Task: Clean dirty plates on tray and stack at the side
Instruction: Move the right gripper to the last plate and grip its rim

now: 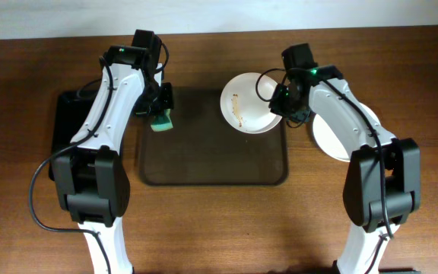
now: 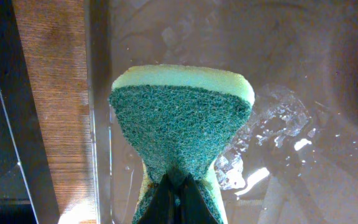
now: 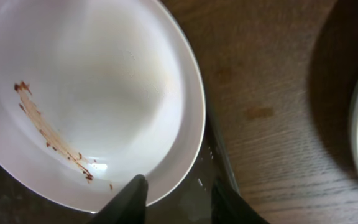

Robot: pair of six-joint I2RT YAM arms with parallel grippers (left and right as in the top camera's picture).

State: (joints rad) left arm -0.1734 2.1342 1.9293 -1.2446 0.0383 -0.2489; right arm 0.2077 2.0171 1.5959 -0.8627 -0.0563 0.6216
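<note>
While overhead shows dirty plate [image 1: 245, 103] on far right corner of tray [image 1: 204, 152], I note right claw [image 1: 284, 106] at its rim, left claw [image 1: 160, 113] at tray's far left, second plate [image 1: 327, 141] on bench [image 1: 219, 228] beside tray.
Left wrist: left claw pinched shut on sponge [image 2: 179, 124].
Right wrist: fingers [image 3: 132, 199] straddle plate rim; cannot tell if pinched.
My plan: seat rim deep, clamp firmly, keep streak [image 3: 48, 134] facing sponge.

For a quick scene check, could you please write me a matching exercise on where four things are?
Things: 1 sponge; 2 streaked plate; 3 other plate; 4 black tray.
Places: A on the table right of the brown tray; B in the left gripper; C left of the brown tray; D at the brown tray's far right corner.
Pairs: 1-B; 2-D; 3-A; 4-C.
</note>
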